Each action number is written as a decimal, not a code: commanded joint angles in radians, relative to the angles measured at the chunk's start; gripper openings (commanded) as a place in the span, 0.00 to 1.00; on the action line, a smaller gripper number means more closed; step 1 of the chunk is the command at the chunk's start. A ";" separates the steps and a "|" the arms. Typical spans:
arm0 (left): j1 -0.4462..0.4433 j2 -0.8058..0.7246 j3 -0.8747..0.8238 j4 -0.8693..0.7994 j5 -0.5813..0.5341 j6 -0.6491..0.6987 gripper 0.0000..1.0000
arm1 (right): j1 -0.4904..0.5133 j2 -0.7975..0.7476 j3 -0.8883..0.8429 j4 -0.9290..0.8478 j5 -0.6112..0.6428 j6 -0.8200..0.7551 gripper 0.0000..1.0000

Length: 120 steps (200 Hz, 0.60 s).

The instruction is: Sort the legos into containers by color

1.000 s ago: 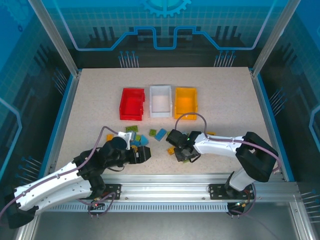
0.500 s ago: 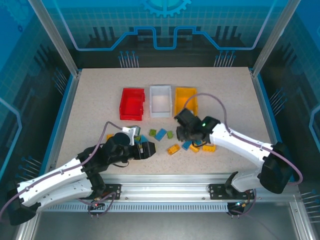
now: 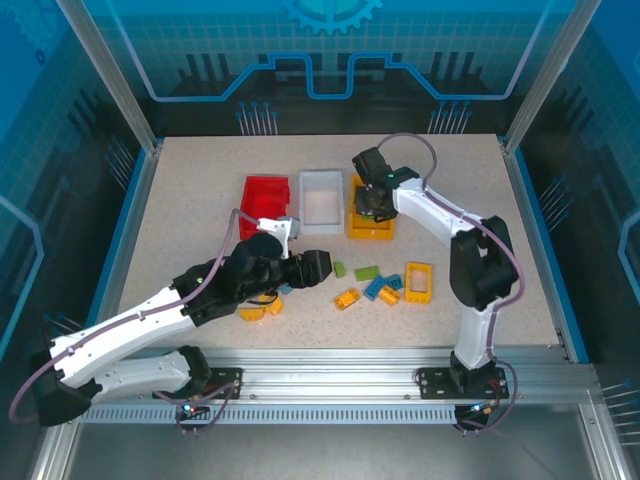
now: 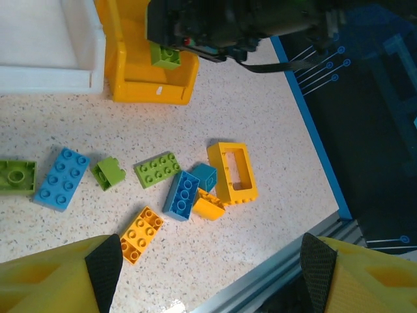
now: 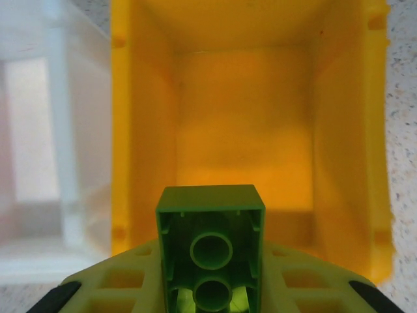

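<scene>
At the lower centre of the right wrist view, the green brick (image 5: 210, 261) shows you its hollow underside with two round tubes. Its lower end is cut off at the frame bottom, and its studs are hidden. The right pincer (image 3: 368, 197) is clamped on it above the orange-yellow bin (image 5: 345, 130). The left pincer (image 4: 212, 264) stands wide and holds nothing, over loose bricks (image 4: 62, 177) on the bench (image 4: 260, 98).

My speckled beige table (image 3: 200, 180) sits inside blue see-through walls (image 3: 330, 50), aluminium posts (image 3: 105, 70) around me, a rail (image 3: 330, 385) along the near edge
</scene>
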 commanded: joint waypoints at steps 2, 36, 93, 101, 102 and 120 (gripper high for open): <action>-0.004 0.025 0.040 -0.028 -0.031 0.045 0.77 | -0.024 0.071 0.087 -0.056 -0.022 -0.016 0.30; -0.004 0.034 0.027 -0.051 -0.023 0.029 0.77 | -0.026 0.105 0.124 -0.080 -0.026 -0.023 0.43; -0.004 0.070 0.009 -0.052 0.024 -0.006 0.76 | -0.010 -0.050 0.116 -0.114 0.006 -0.040 0.54; -0.004 0.080 0.011 -0.051 0.032 -0.010 0.75 | -0.003 -0.088 0.102 -0.120 0.020 -0.044 0.53; -0.004 0.082 0.011 -0.050 0.032 -0.011 0.75 | -0.003 -0.094 0.100 -0.120 0.021 -0.045 0.53; -0.005 0.104 0.015 -0.053 0.050 -0.021 0.73 | 0.001 -0.218 0.015 -0.137 0.051 -0.041 0.51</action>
